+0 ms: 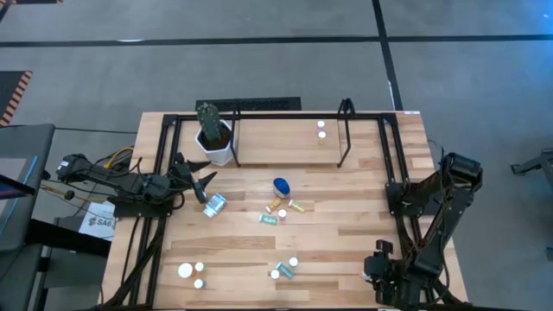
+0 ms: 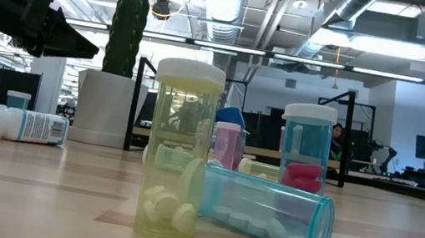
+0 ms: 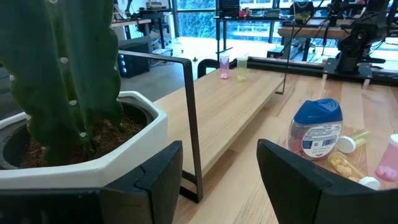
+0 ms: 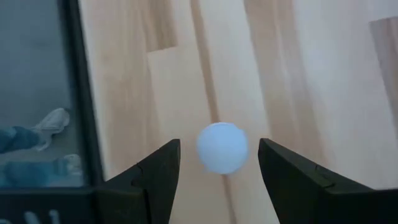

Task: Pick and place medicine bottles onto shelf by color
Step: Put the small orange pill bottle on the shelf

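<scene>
My left end effector point(image 1: 206, 180) hangs with its jaws apart and empty beside the white faceted pot point(image 1: 215, 145) holding the ribbed cactus point(image 3: 59, 74). My right end effector point(image 4: 219, 180) is also spread, a round white cap point(image 4: 222, 147) showing between its fingers above the pale plank counter point(image 1: 346, 250). Clear plastic medicine bottles point(image 1: 281, 207) lie scattered mid-counter, beside a rounded blue one point(image 1: 282, 186). Two stand on the smooth black-railed wooden shelf point(image 1: 276, 138).

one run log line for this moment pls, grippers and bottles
left gripper: open, empty, by cactus pot | right gripper: open, over white cap | shelf: two bottles placed | rest on table
</scene>
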{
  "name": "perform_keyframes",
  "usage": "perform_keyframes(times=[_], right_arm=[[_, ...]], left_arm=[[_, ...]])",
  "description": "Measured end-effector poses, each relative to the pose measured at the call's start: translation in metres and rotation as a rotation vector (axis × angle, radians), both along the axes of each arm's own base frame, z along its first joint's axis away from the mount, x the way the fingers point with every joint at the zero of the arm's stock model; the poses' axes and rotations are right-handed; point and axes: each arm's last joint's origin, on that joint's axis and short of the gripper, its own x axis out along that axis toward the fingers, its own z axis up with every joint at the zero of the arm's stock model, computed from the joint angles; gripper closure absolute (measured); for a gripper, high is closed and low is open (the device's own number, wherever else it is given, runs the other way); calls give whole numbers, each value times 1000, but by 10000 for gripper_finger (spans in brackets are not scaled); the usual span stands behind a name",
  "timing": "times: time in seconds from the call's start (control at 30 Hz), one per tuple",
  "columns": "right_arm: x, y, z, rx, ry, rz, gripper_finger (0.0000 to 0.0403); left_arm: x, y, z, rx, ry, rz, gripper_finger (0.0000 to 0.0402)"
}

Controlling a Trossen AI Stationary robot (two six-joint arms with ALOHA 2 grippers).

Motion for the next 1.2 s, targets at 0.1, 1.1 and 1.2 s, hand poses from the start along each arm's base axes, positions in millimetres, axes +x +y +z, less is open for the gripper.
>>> perform_keyframes(times=[0.1, 1.1, 1.2], right_arm=[[1, 1, -5, -20, 8, -1, 165], [53, -17, 20, 38, 11, -9, 260], [72, -32, 30, 24, -6, -18, 273]], left_arm=[[0, 0, 0, 0, 0, 0, 206], [0, 0, 0, 0, 0, 0, 206], [0, 0, 0, 0, 0, 0, 206]])
